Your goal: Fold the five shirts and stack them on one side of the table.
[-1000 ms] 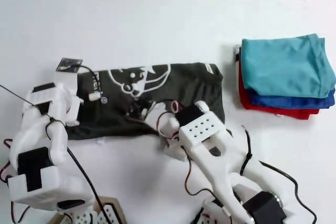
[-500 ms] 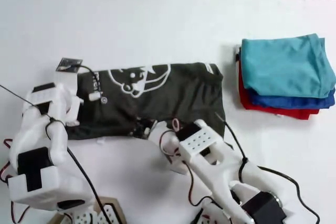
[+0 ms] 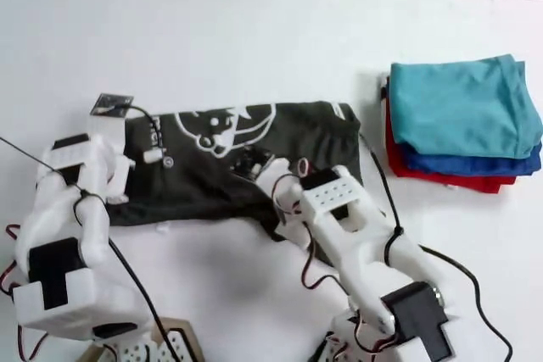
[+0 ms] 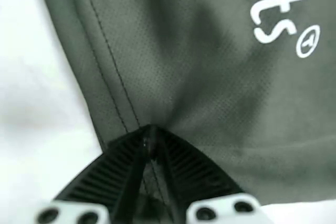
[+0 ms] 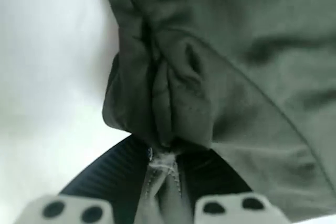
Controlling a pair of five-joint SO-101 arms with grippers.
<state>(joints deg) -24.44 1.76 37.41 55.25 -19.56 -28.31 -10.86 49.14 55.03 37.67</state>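
Black shirt (image 3: 280, 137) lies spread on the bench (image 3: 254, 40) in my high view, only a narrow gap from the folded stack (image 3: 465, 120) near the right edge; I judge I'm mid-fold on it. Left wrist view: my left tool (image 4: 151, 132) is clamped on the stitched hem. Right wrist view: my right tool (image 5: 164, 148) pinches bunched cloth. Next I'd carry that edge across evenly and lay it flat. Half a second ago the right arm was at the near hem; now it is over the shirt's middle.

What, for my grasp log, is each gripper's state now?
Left gripper: shut on the dark shirt.
Right gripper: shut on the dark shirt, a bunched fold.
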